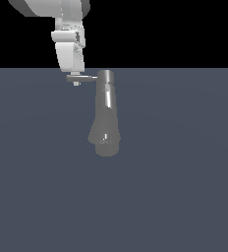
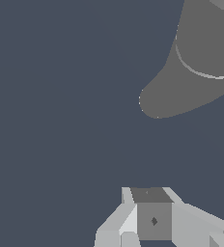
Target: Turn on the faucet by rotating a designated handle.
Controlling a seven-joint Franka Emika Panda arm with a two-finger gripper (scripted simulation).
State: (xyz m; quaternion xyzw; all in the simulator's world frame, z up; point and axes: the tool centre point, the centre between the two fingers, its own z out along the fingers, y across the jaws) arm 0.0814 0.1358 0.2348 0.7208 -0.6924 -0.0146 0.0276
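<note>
The white gripper (image 1: 76,81) hangs at the outer tip of the thin handle (image 1: 85,78), which juts toward the exterior view's left from the cap of the grey faucet (image 1: 105,115) (whether its fingers pinch it, I cannot tell).

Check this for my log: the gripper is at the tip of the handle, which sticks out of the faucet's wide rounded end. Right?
Not quite. In the exterior view the handle sticks out of the faucet's narrow cylindrical cap, at the opposite end from the wide rounded one. The gripper is indeed at the handle's tip.
</note>
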